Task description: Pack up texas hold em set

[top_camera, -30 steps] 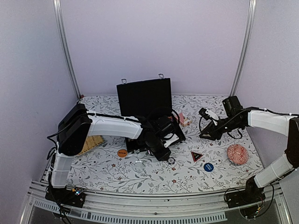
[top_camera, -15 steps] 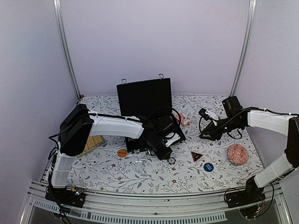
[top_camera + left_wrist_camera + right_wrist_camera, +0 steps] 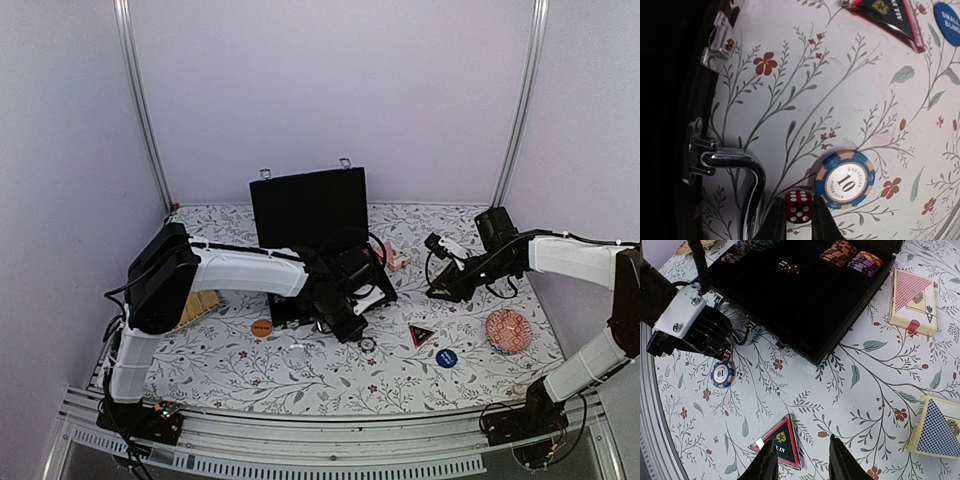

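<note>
**Die pinched at the case's front edge, drop-off just behind it**

The left arm's fingers are closed on a red die. One finger presses each of two opposite faces, and the die sits square between them. It is just beside the silver handle on the front wall of the black case, above the flowered tabletop. I cannot tell whether the die has left the surface.

The open tray of the case lies directly beyond that front wall, away from the robot's base. Stacked chips and other dice already sit along its far side. The case's long axis runs across the tabletop, slightly skewed, so the die likely needs only a short lift and a carry over the wall. A cube has no long axis of its own to line up. The left arm is plainly the nearer one for this.

A blue "10" chip lies flat just beside the die, on the side away from the case. It is close enough that a finger could nudge it.

The right arm's fingers are spread and empty. They hang over a black triangular plaque, with two card decks off to the right of the case. A blue disc also waits loose on the tabletop.
</note>
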Robot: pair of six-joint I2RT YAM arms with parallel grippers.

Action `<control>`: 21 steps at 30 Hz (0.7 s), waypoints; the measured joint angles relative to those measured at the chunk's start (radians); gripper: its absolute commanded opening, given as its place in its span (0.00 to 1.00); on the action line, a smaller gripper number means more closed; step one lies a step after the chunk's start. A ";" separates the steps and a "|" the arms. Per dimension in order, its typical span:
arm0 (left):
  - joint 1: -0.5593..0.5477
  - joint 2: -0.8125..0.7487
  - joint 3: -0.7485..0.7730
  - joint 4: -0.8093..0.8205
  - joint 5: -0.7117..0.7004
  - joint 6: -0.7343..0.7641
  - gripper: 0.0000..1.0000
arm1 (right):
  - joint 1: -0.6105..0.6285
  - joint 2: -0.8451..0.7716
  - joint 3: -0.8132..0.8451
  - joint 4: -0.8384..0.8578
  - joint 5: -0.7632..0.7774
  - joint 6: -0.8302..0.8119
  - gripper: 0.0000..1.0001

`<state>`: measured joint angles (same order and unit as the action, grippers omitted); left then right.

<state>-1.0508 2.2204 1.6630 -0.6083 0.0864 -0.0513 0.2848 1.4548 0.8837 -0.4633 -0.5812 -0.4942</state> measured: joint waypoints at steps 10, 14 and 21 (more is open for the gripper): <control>0.029 -0.113 0.024 -0.044 0.019 0.014 0.07 | 0.000 0.005 0.002 0.000 -0.001 0.000 0.36; 0.101 -0.169 0.063 -0.041 -0.029 -0.005 0.08 | 0.000 0.012 0.005 -0.002 -0.001 0.000 0.36; 0.228 -0.097 0.143 -0.040 -0.151 -0.117 0.07 | 0.000 0.018 0.006 -0.002 -0.001 0.000 0.36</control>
<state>-0.8230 2.1239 1.8057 -0.6483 -0.0647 -0.1688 0.2848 1.4723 0.8902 -0.4656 -0.5823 -0.4946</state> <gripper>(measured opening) 0.129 0.362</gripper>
